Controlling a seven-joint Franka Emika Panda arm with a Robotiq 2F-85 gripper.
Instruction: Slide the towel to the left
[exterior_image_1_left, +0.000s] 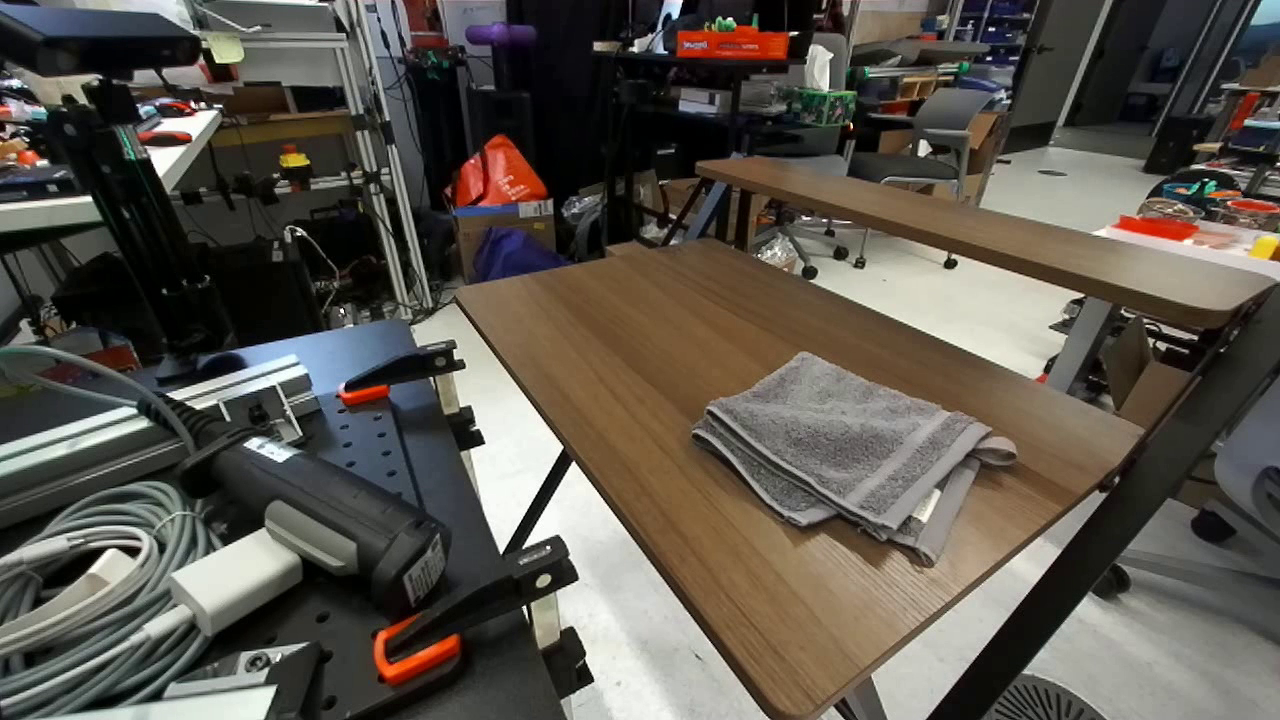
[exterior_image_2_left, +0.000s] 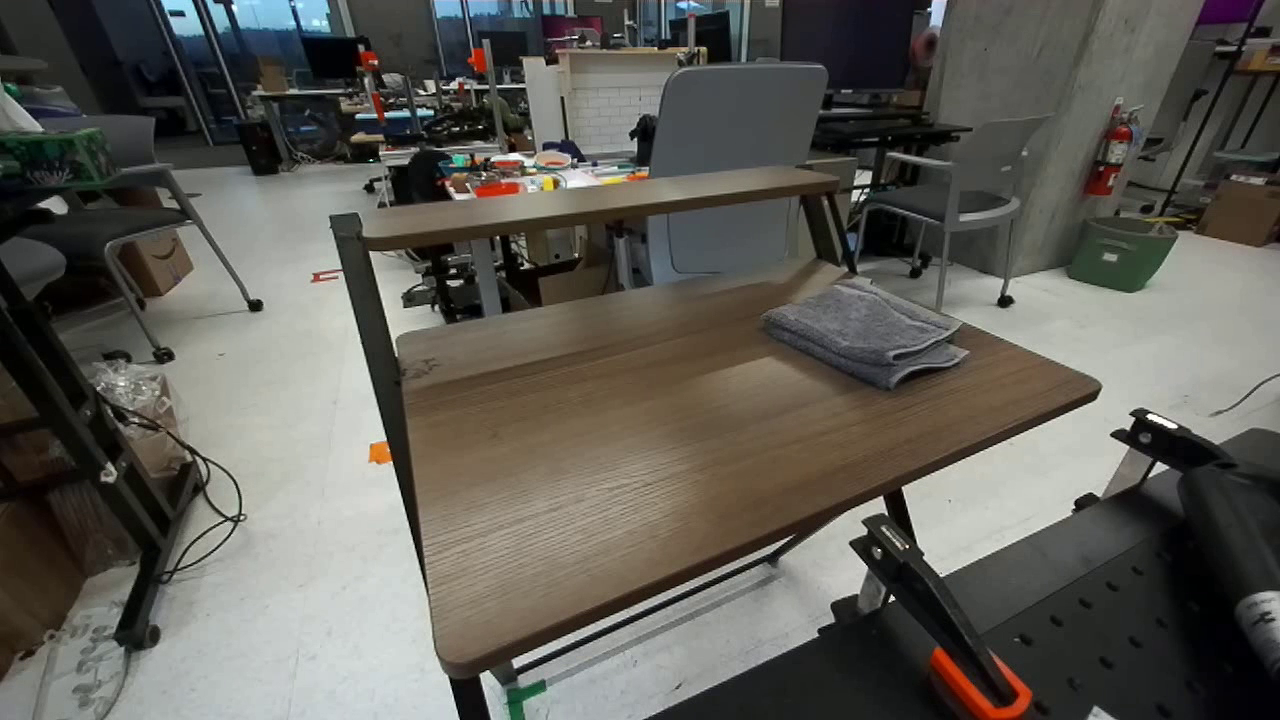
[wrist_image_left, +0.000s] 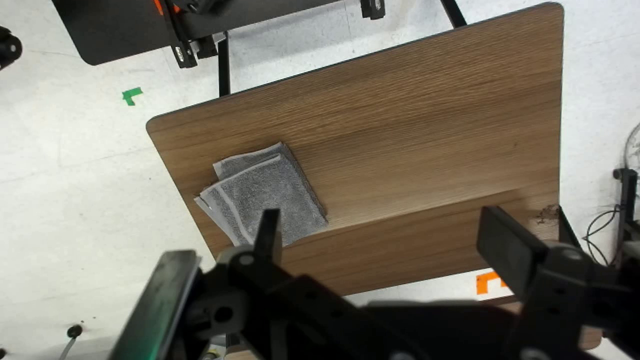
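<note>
My hand (wrist_image_left: 382, 225) is spread wide at the bottom of the wrist view; the folded grey towel (wrist_image_left: 267, 192) lies left of centre on the brown surface (wrist_image_left: 425, 135), partly hidden behind one finger (wrist_image_left: 268, 227).

From here I read the towel (exterior_image_1_left: 840, 435) as matt, rough-looped cloth and the tabletop (exterior_image_2_left: 600, 430) as smooth wood grain, real or printed I can't tell, with a soft sheen. My gripper (wrist_image_left: 385, 237) looks partly matt, with a shiny outer left face, in the wrist view. I also make out a satin metal rail (exterior_image_1_left: 110, 450), a matt bench top (exterior_image_2_left: 1000, 590), a dull concrete pillar (exterior_image_2_left: 1080, 90) and, in both exterior views, a faintly glossy floor (exterior_image_2_left: 290, 380).
</note>
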